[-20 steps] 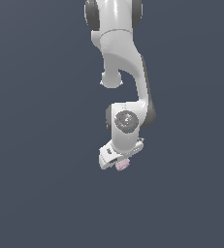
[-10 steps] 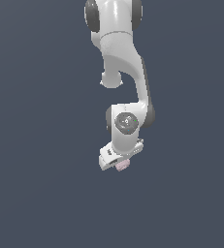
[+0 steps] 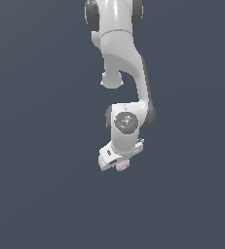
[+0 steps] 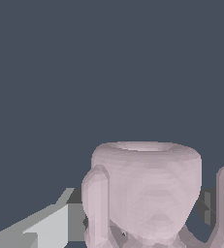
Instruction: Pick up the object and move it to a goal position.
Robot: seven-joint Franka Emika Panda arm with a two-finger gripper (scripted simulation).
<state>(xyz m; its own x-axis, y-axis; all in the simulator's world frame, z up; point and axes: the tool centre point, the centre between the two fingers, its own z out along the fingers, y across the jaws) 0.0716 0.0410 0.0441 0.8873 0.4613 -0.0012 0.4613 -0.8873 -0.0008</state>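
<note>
Close up in the wrist view, the pale pink object (image 4: 146,189) fills the space between the fingers (image 4: 53,225), so your gripper (image 3: 118,161) looks clenched on it, though the contact itself is hard to make out. From outside, the object (image 3: 122,166) peeks out under the white gripper, carried by the arm (image 3: 126,73). Carry it steadily, no sudden wrist turns, and keep the squeeze on. No goal marker shows. Beyond is only flat dark grey background; nothing stands in your way.
</note>
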